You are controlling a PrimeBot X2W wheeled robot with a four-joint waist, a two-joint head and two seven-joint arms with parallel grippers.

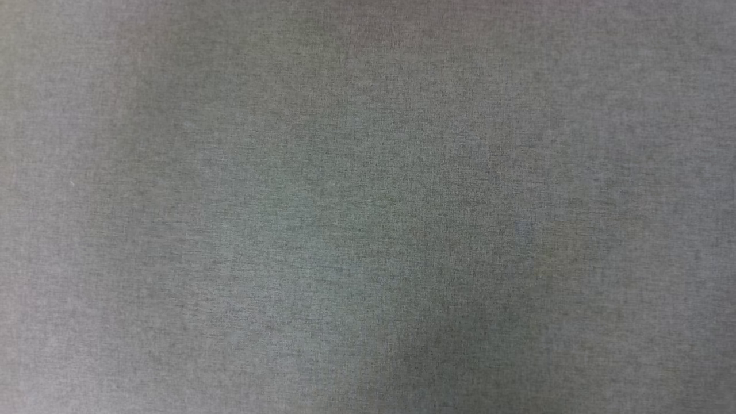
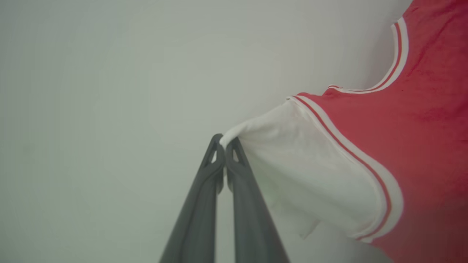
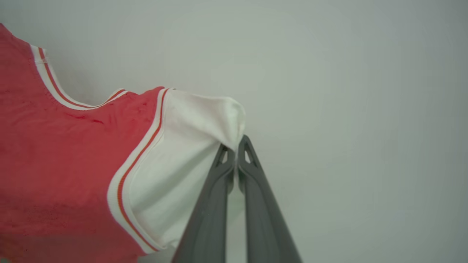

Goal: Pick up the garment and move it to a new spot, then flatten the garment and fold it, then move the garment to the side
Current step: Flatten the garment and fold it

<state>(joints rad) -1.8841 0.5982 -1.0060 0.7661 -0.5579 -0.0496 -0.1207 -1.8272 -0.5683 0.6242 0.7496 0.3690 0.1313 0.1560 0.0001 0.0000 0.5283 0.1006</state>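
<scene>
Two pinches hold the garment (image 2: 420, 128): the left gripper (image 2: 223, 144) has its jaws clenched on the tip of one white sleeve (image 2: 303, 164), the right gripper (image 3: 236, 146) on the other (hanging or lying flat, I cannot tell). Soft, light and limp, it will likely sag between these holds.

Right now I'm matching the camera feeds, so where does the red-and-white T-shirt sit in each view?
Head view: a grey woven surface faces the camera.
Left wrist view: the garment at right, a white sleeve pinched by the left gripper.
Right wrist view: the garment at left, a white sleeve pinched by the right gripper.
Shared landmark: the striped collar trim.
</scene>
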